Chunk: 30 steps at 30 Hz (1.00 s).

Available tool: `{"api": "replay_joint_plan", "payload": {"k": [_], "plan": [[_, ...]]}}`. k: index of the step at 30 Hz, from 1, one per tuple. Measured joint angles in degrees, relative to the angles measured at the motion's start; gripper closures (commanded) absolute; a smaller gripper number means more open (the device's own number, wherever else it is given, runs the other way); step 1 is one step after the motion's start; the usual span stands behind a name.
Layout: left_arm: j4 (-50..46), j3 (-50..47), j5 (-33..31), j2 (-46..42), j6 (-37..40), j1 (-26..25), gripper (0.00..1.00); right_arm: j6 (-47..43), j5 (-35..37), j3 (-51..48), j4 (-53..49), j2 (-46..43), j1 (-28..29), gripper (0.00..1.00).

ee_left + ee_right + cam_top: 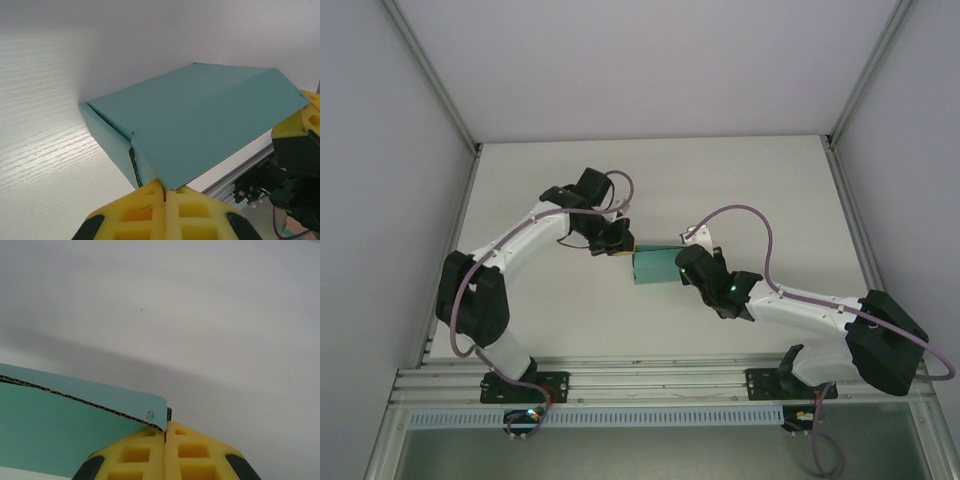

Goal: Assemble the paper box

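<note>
Pinching paper box (654,267): left fingers (137,214), right fingers (192,451)

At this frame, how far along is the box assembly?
Done: the paper box is folded into a shallow box shape, with a side wall up and the lid panel laid over. In hand: the left gripper and the right gripper each pinch an edge of its card. Left: the lid's front flap looks untucked, with its edge free.
</note>
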Motion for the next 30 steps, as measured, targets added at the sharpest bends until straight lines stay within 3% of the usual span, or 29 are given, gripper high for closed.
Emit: {"api": "replay_joint_plan", "payload": {"k": [10, 14, 20, 24, 26, 30], "plan": [[1.4, -3.3, -3.4, 0.0, 1.5, -2.2, 1.0, -0.9, -0.7, -3.9, 5.1, -0.9, 0.1, 1.0], [2.4, -5.9, -5.0, -1.5, 1.7, -4.0, 1.0, -2.3, -2.9, -8.8, 10.0, -4.4, 0.4, 0.94], [5.2, -7.5, -7.6, -2.7, 2.0, -4.7, 1.0, -4.5, -6.1, -13.0, 12.6, -8.9, 0.4, 0.69], [6.2, -7.5, -9.6, -2.9, 2.6, -5.1, 1.0, -5.0, -8.5, -13.1, 10.0, -11.5, 0.2, 0.41], [6.9, -7.5, -9.9, -2.9, 2.6, -5.5, 1.0, -5.0, -10.8, -12.9, 8.6, -12.9, -0.2, 0.32], [7.7, -7.7, -10.3, -2.9, 2.8, -5.9, 1.0, -4.8, -15.5, -12.0, 6.4, -16.4, -3.0, 0.25]]}}
